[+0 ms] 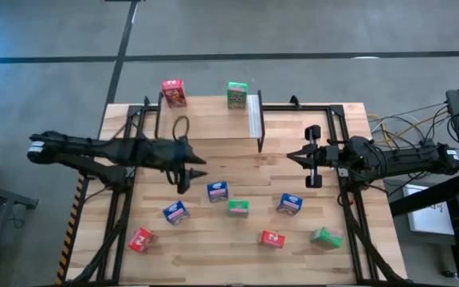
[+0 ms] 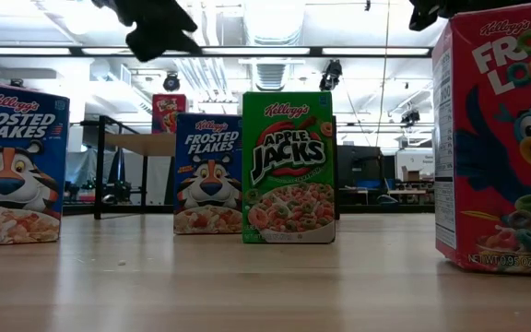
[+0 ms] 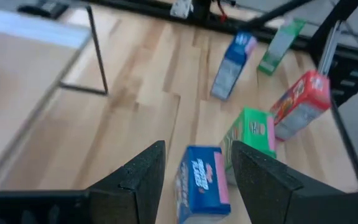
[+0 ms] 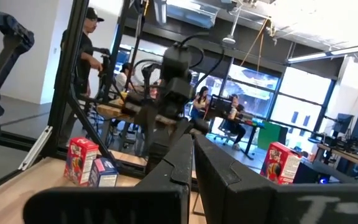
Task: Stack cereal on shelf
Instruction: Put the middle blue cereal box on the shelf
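Note:
The shelf (image 1: pixel 209 119) stands at the table's far middle, with a red cereal box (image 1: pixel 173 92) and a green one (image 1: pixel 237 94) upright on its far edge. Several more cereal boxes stand or lie on the tabletop. My left gripper (image 1: pixel 188 177) hovers open above the table, pointing slantwise down toward a blue box (image 3: pixel 202 183), which shows beyond the gap between its fingers (image 3: pixel 148 171). A green box (image 3: pixel 250 140) stands just in front and to the right of that blue one. My right gripper (image 1: pixel 297 155) waits shut at the right, raised, with nothing in it.
On the tabletop are blue boxes (image 1: pixel 175 212) (image 1: pixel 289 204), red boxes (image 1: pixel 140 240) (image 1: pixel 272 238) and a green box lying at the near right (image 1: pixel 325 237). Black frame rails (image 1: pixel 118 215) run along both table sides. People are in the room beyond (image 4: pixel 89 46).

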`<state>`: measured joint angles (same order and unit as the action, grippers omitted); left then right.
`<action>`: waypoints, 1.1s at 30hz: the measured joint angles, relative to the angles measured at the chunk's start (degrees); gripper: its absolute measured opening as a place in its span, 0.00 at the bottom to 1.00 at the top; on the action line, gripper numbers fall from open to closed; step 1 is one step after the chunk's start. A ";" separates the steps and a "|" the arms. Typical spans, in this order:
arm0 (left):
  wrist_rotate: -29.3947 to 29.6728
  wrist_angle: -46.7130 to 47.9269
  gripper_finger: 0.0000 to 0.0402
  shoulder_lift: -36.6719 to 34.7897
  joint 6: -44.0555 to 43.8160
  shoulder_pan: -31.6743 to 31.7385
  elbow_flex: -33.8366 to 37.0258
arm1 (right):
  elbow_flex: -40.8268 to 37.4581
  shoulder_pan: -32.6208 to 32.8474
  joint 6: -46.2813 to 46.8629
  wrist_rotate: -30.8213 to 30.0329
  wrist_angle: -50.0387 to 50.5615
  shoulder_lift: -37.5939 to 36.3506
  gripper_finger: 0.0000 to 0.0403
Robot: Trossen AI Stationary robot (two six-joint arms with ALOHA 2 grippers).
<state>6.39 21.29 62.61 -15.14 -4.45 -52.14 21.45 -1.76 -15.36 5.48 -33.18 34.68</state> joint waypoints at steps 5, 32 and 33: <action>1.25 -1.08 0.42 5.63 -1.93 -4.45 0.46 | -0.02 0.00 -0.45 0.50 0.06 -0.01 0.02; 9.62 0.64 0.63 19.03 -0.53 -9.02 -4.08 | -0.09 0.00 -1.11 0.50 0.12 -0.01 0.02; 9.60 0.64 0.63 19.77 -0.43 -9.02 -4.08 | -0.09 0.00 -1.11 0.50 0.12 0.00 0.02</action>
<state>15.99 21.93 82.38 -15.57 -13.47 -56.23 21.37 -1.76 -16.47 5.98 -33.06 34.68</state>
